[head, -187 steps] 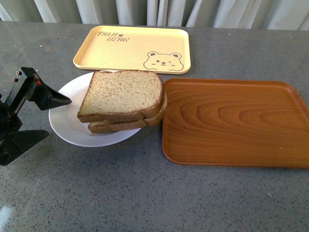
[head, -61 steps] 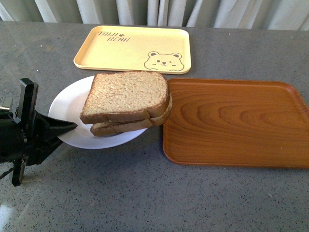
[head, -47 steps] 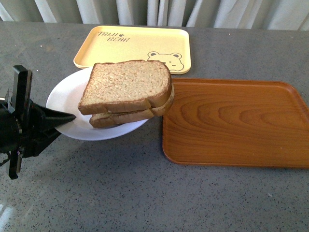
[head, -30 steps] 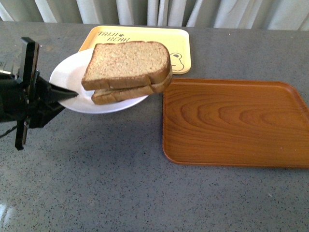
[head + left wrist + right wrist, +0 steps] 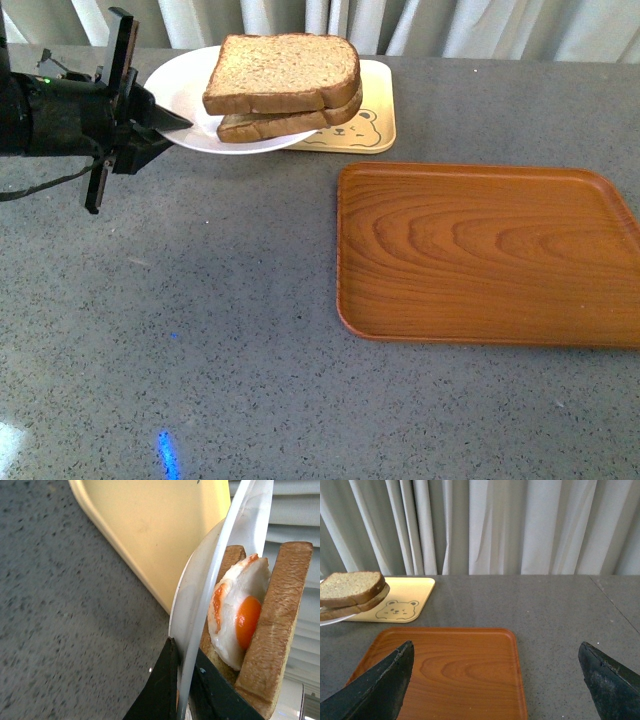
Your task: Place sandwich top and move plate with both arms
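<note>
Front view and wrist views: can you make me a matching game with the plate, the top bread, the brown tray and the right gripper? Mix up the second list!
Things:
1. plate
2. sandwich top
3. brown tray
4. right gripper

States:
A. open, holding nothing
B. pinched at its rim by the left gripper
C. lying over a fried egg
D. flat on the grey table

Pairs: 1-B, 2-C, 3-D, 4-A

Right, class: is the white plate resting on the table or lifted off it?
Lifted. The left gripper is shut on the rim of the plate, which hangs with its sandwich partly over the yellow tray.
</note>
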Robot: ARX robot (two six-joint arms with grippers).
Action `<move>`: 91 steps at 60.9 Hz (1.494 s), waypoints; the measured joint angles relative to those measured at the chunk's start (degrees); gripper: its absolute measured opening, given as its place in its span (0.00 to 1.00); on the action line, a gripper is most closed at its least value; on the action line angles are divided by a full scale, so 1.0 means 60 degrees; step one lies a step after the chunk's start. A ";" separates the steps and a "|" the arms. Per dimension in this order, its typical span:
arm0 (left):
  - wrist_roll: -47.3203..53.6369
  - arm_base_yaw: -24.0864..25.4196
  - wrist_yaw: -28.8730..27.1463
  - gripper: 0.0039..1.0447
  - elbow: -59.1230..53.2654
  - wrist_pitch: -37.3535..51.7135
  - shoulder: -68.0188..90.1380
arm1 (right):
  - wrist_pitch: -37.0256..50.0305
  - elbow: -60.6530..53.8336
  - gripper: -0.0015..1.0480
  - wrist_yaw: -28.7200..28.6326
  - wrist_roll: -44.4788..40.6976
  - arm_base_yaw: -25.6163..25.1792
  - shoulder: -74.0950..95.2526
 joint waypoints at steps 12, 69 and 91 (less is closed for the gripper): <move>0.0113 -0.0189 -0.0062 0.02 0.1617 -0.0794 0.0805 | 0.0000 0.0000 0.91 -0.0004 -0.0004 0.0000 -0.0004; 0.0470 -0.0339 -0.0270 0.02 0.4586 -0.2433 0.2707 | 0.0000 0.0000 0.91 0.0000 -0.0007 0.0000 -0.0004; 0.0652 -0.0339 -0.0295 0.26 0.4696 -0.2565 0.2721 | 0.0000 0.0000 0.91 -0.0004 -0.0007 0.0000 -0.0004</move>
